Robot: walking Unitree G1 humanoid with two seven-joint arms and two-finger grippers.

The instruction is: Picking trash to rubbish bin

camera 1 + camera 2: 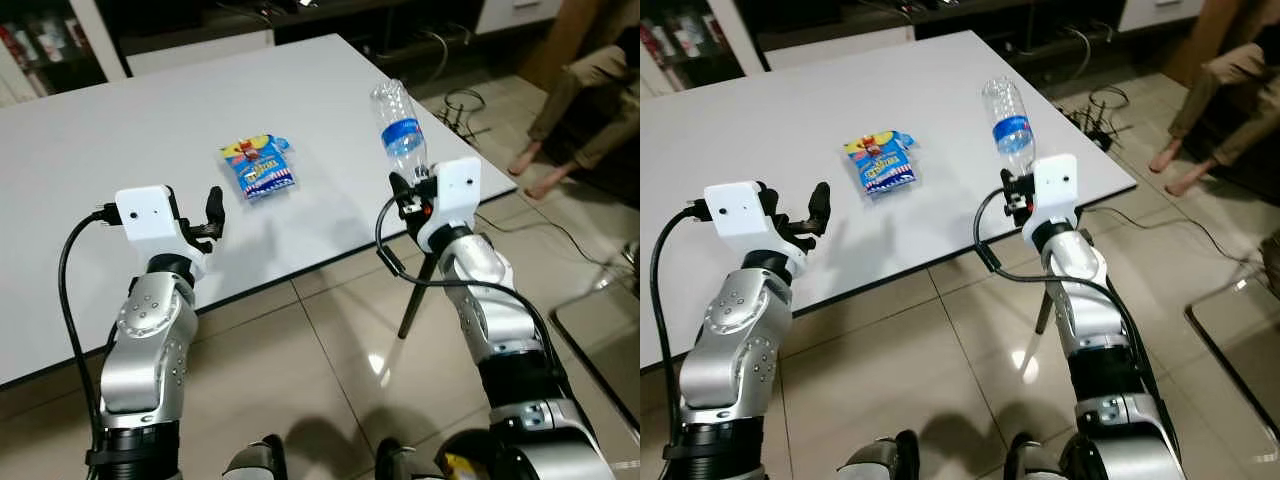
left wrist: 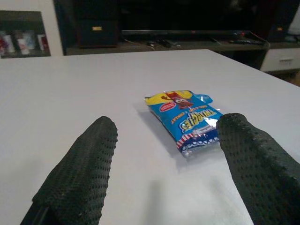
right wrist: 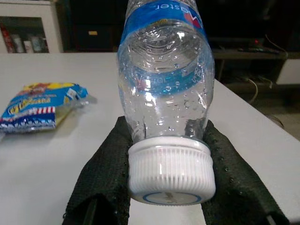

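Observation:
A clear plastic bottle with a blue label and white cap is held cap-down above the white table's near right corner; my right gripper is shut on its neck end. A blue and yellow snack packet lies flat on the table near the middle. My left gripper hovers over the table's near edge, a short way in front of the packet, open with nothing between its fingers. The packet lies just beyond those fingers.
A person's legs and bare feet are on the floor to the right of the table. Cables lie on the tiled floor beyond the table's right corner. Dark shelving stands behind the table.

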